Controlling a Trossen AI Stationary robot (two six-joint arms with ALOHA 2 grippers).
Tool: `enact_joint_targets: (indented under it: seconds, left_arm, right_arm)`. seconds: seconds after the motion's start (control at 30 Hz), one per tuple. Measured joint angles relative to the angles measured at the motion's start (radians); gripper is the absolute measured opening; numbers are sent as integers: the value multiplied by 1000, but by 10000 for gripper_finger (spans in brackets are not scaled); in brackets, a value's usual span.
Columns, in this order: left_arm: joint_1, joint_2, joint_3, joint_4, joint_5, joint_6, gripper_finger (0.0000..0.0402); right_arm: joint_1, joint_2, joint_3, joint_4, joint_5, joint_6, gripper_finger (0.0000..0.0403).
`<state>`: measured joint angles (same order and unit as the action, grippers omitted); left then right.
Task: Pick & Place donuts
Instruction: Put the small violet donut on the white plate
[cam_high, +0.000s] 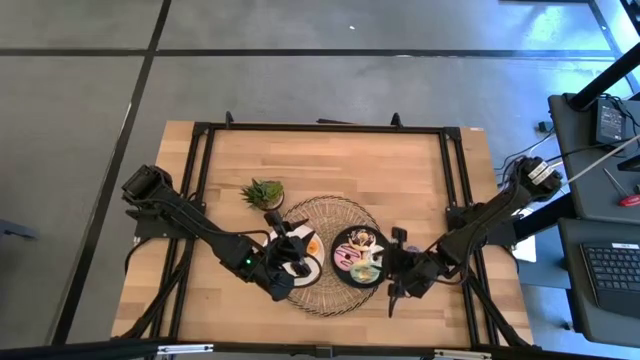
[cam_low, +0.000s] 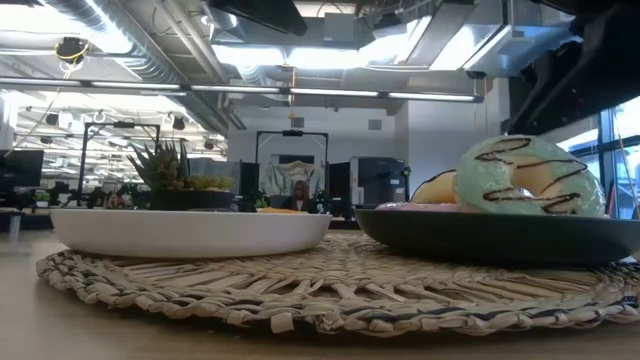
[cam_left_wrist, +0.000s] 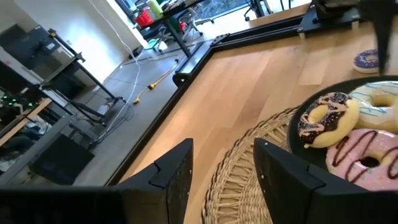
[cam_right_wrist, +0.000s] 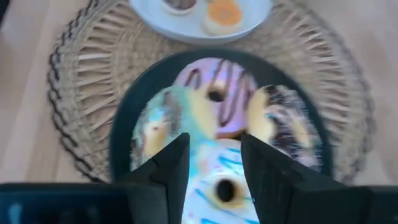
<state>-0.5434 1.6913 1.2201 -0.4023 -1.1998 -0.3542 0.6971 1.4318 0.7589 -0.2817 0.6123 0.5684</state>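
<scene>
Wooden table (cam_high: 400, 170): donuts (cam_right_wrist: 217, 106) under right pincer (cam_right_wrist: 214, 158).

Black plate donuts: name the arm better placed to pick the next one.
Probably the right. The right gripper is open just above the black plate, a white donut with blue stripes below its fingers. The left gripper is over the white plate.

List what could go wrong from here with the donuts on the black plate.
1. The donuts sit packed against each other on the black plate; the right gripper, its fingers open just above the white blue-striped donut, may nudge the pink donut or another neighbour as it closes.
2. The left gripper works over the adjacent white plate, so the arms might collide above the woven mat.
</scene>
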Motion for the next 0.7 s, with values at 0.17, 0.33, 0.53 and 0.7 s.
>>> enact_joint_targets:
  seconds: [0.17,0.33,0.53,0.7]
  left_arm:
    - [0,0,0,-1,45,-1,160]
    - [2,0,0,-2,49,-2,162]
    - [2,0,0,-2,50,-2,163]
    - [2,0,0,-2,51,-4,160]
  right_arm:
    - [1,-71,0,-188,-3,175,142]
    - [0,-114,0,-473,-153,558,144]
    - [2,-101,0,-676,-321,754,144]
    - [2,-92,0,-667,-328,787,145]
